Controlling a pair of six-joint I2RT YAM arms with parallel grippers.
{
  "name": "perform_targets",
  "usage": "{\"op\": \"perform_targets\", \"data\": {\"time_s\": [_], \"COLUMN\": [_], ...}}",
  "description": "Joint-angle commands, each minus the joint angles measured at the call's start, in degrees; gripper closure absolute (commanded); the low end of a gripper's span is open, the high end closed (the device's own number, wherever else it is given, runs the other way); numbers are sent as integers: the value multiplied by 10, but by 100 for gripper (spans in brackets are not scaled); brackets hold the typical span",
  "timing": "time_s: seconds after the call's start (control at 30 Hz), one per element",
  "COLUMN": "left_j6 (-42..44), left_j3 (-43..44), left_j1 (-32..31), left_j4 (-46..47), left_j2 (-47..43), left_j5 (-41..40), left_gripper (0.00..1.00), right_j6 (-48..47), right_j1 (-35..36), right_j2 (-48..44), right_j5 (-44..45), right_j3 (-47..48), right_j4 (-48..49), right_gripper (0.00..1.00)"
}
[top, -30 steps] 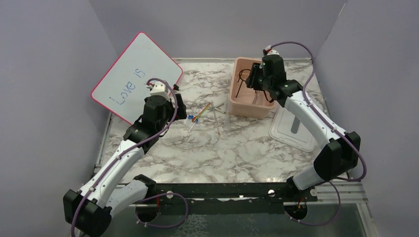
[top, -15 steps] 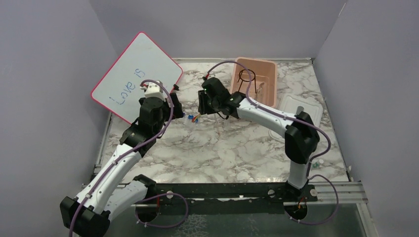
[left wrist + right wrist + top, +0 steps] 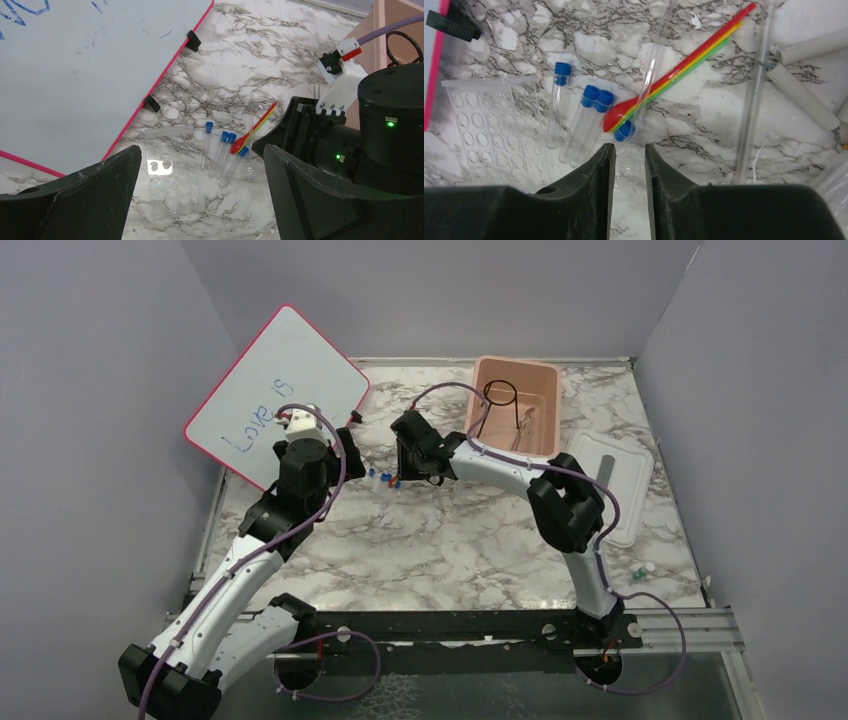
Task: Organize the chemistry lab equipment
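Note:
Four blue-capped vials [image 3: 586, 117] lie beside a clear plastic rack [image 3: 489, 127] on the marble table. A red-yellow rod with a spoon end [image 3: 674, 75] lies across a clear tube [image 3: 651, 65], whose round bulb [image 3: 248, 169] rests on the table. My right gripper [image 3: 626, 146] hovers just above the bulb with its jaws a narrow gap apart and holds nothing. My left gripper [image 3: 201, 150] is wide open and empty above the rack and vials [image 3: 220, 150]. The black ring stand [image 3: 498, 398] and the metal tongs [image 3: 524, 426] lie in the pink tub [image 3: 545, 375].
The pink-rimmed whiteboard [image 3: 275, 390] leans at the back left, close to my left gripper [image 3: 350, 455]. The white lid [image 3: 612, 485] lies right of the tub. A thin clear rod [image 3: 756, 95] and white ribbed sticks [image 3: 801, 95] lie right of the spoon. My right gripper [image 3: 403, 468] crowds the vials.
My right arm has swung from the pink tub across to the vials at the left. The ring stand and tongs stay in the tub, which now stands further back right. My left arm shifted slightly.

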Motion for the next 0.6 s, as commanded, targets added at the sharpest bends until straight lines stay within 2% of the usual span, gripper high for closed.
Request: {"op": "perform_targets", "data": {"time_s": [0.0, 0.3, 0.57], "left_j6": [-1, -1, -1], "left_j3": [0, -1, -1], "left_j1": [4, 4, 4], "left_j4": [8, 8, 8], "left_j2": [-8, -8, -8], "left_j5": [2, 4, 7], "left_gripper": [5, 5, 5], "right_j6": [14, 42, 39], "right_j1": [0, 0, -1], "right_j2": [39, 70, 94], "right_j5": [8, 57, 38], "right_j3": [40, 55, 64], "right_j4": [13, 1, 3], "right_gripper": [67, 68, 77]}}
